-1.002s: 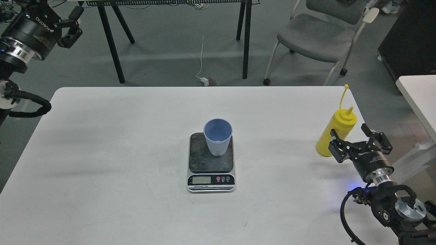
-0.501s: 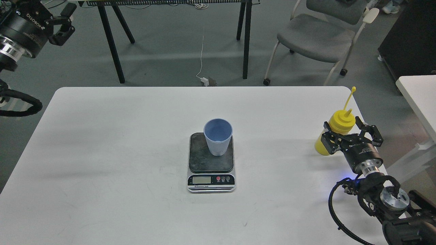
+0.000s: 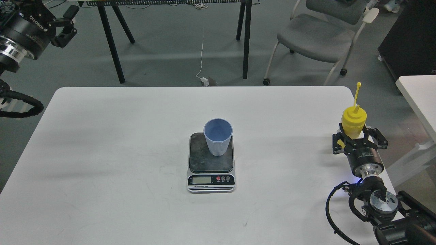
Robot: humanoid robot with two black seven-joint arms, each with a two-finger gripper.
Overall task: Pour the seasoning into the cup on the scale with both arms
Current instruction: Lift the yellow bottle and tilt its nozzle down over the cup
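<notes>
The light-blue ribbed cup (image 3: 218, 136) stands upright on the dark plate of the scale (image 3: 211, 163) at the table's middle. The yellow squeeze bottle (image 3: 354, 120) stands upright near the table's right edge, its cap strap pointing up. My right gripper (image 3: 359, 136) is at the bottle's body, one finger on each side of it. The jaws are closed on the bottle, and its lower part is hidden behind them. My left gripper (image 3: 66, 25) is open and empty, high at the far left, beyond the table.
The white table (image 3: 102, 153) has its right edge close to the bottle. Beyond its far edge are black table legs (image 3: 110, 44) and a grey chair (image 3: 316, 37). Another white table's corner (image 3: 419, 95) is at the right.
My right gripper moved up to the bottle and now grips it. The bottle shifted right and stands straighter. My left gripper barely moved.
</notes>
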